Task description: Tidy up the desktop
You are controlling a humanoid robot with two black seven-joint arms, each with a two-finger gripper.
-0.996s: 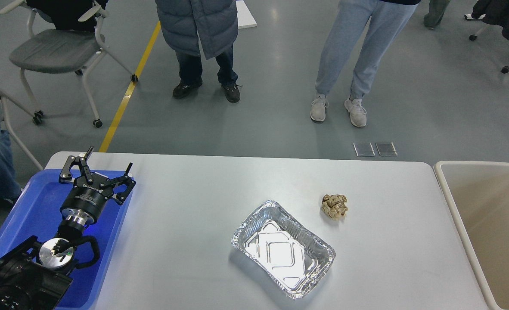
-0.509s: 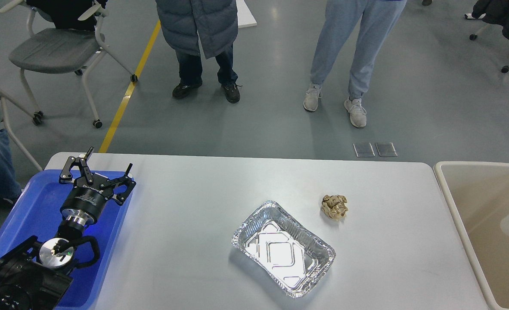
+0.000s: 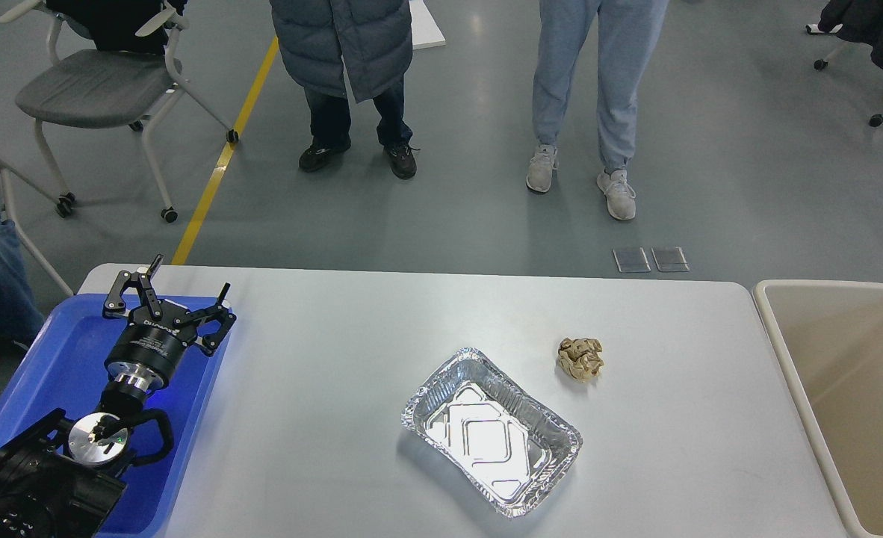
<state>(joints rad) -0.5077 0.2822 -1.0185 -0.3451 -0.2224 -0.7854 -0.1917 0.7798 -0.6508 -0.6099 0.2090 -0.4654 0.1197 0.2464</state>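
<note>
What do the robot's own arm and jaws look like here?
Only the left arm shows: black, with a shiny silver disc at one joint. A silver ring sits below the black cylindrical wrist, which carries small white lettering. The left gripper has two thin black linkage fingers.

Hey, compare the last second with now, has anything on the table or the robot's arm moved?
Nothing on the desktop moved. The foil tray and crumpled paper ball lie where they were, and the left gripper hangs open over the blue tray as before. Only the person in light grey trousers stepped slightly left, and something dark now shows at the beige bin's right edge.
</note>
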